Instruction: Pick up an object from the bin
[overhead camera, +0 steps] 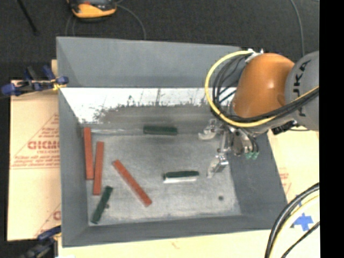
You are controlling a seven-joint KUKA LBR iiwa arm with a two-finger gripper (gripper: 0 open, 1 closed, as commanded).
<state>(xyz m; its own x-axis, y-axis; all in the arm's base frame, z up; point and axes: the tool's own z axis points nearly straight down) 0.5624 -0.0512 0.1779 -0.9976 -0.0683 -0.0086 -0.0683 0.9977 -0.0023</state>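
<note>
The gripper (218, 167) hangs low in the grey metal bin (72, 160), just to the right of a short dark green bar (181, 175) that lies flat on the floor with a pale silvery edge along its near side. From where I stand I cannot tell whether the gripper is open or closed, and nothing shows in its grasp. Its tip is close beside that bar's right end, but I cannot say whether they touch. Behind the bar, against the back wall, lies a second dark green bar (160, 129). To its left a slanted orange-red strip (131, 183) rests, and farther left two upright orange-red strips (87, 153) (98, 167) sit side by side. A third dark green stick (101, 203) lies left of the bar, toward the front.
</note>
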